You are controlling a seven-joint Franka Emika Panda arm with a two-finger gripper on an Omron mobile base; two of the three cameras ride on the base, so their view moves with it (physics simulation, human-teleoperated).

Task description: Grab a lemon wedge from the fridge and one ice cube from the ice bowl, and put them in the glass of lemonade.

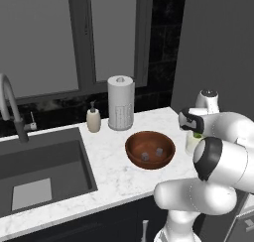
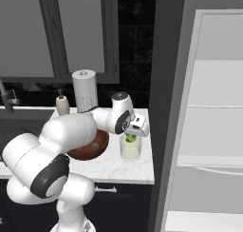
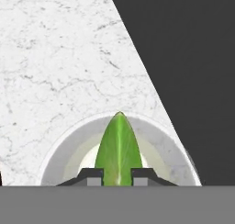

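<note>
My gripper (image 3: 117,175) is shut on the lemon wedge (image 3: 118,147), a small green wedge with a pale edge pinched between the two fingertips. Directly below it stands the glass of lemonade (image 3: 59,149), its round rim ringing the wedge. From the right base view, the gripper (image 2: 130,135) holds the lemon wedge (image 2: 129,139) at the mouth of the glass (image 2: 130,149), near the counter's right end. The reddish-brown ice bowl (image 1: 133,146) sits just left of the glass (image 1: 190,146) and holds two ice cubes (image 1: 145,157). The fridge (image 2: 213,131) stands open on the right, white shelves showing.
A tall white perforated cylinder (image 1: 120,103) and a soap dispenser (image 1: 93,118) stand at the back of the marble counter (image 1: 111,171). The sink (image 1: 39,166) with its faucet (image 1: 12,107) lies to the left. The counter ends just right of the glass.
</note>
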